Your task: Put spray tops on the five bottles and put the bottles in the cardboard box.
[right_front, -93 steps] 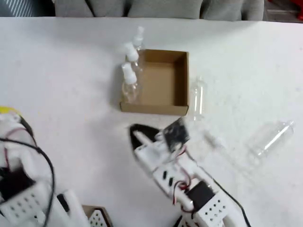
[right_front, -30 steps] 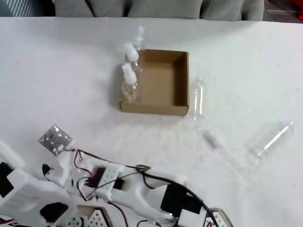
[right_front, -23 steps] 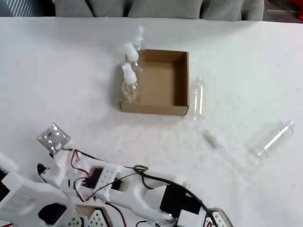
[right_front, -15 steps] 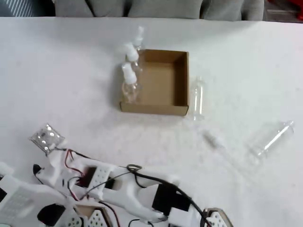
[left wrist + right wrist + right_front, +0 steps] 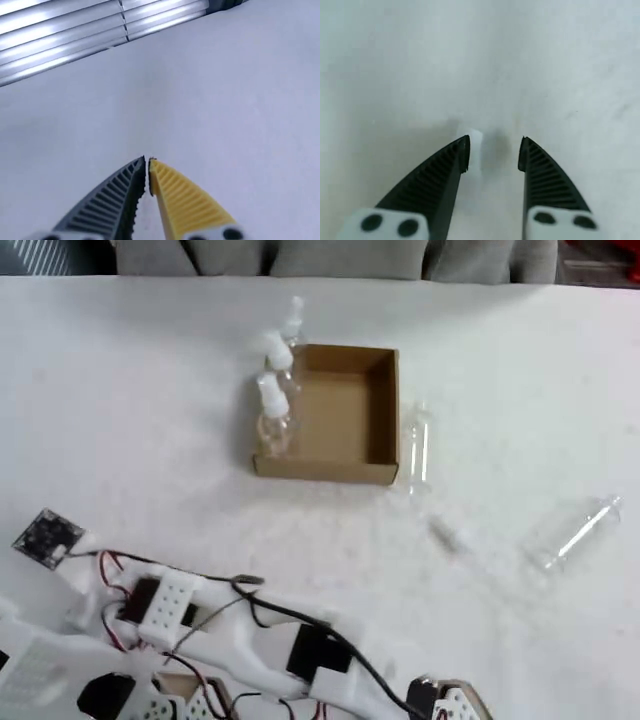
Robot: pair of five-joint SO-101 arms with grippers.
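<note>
The cardboard box stands open at mid-table. Three clear bottles with white spray tops stand against its left wall: one, one and one. A topless bottle lies along the box's right wall. Another clear bottle lies far right, with a loose spray top between them. My right arm stretches across the front to the left. My right gripper is open over the table, a small white object between its fingers. My left gripper is shut on nothing.
My left arm's white body sits at the front left corner beside the right arm's wires. Grey chairs line the far edge. White tabletop lies bare left of the box.
My right arm swung from mid-table, just below the box, across to the front left, and its wrist kept sliding left. Box, bottles and loose spray top stayed put.
</note>
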